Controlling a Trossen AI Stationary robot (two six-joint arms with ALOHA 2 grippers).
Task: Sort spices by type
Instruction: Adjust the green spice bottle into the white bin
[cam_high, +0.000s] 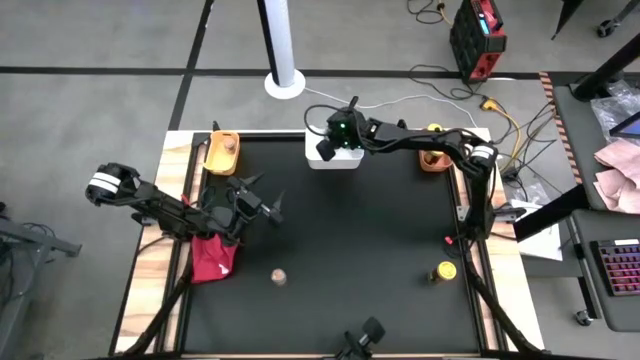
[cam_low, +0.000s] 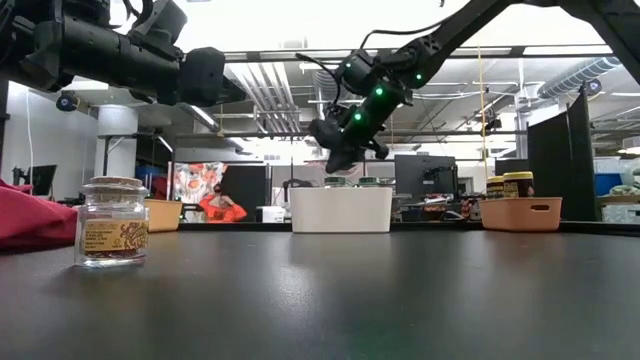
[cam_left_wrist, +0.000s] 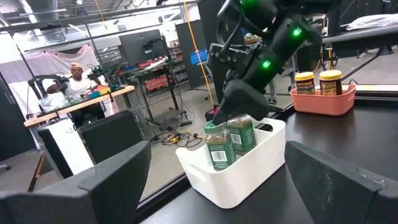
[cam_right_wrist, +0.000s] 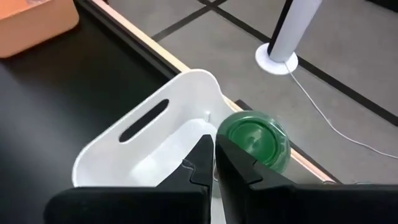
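Two green-lidded spice jars (cam_left_wrist: 217, 146) (cam_left_wrist: 241, 134) stand upright in the white tray (cam_high: 335, 158) at the table's far edge. My right gripper (cam_right_wrist: 214, 155) hangs shut just above them, beside one green lid (cam_right_wrist: 252, 140). A brown-lidded jar (cam_high: 278, 276) and a yellow-lidded jar (cam_high: 443, 272) stand on their bases on the black table near its front. Two yellow-lidded jars (cam_left_wrist: 305, 81) (cam_left_wrist: 331, 79) stand in the orange tray (cam_left_wrist: 323, 99). My left gripper (cam_high: 268, 205) waits open at the table's left, level and well above the top. My right gripper has nothing between its shut fingers (cam_right_wrist: 202, 158). They slant down from the table's right into the white tray, next to a green lid. Whether they touch a jar, I cannot tell.
A yellow tray (cam_high: 222, 150) with a brown-lidded jar stands at the far left corner. A red cloth (cam_high: 212, 258) lies at the left edge under my left arm. The middle of the table lies bare between the trays and the two loose jars.
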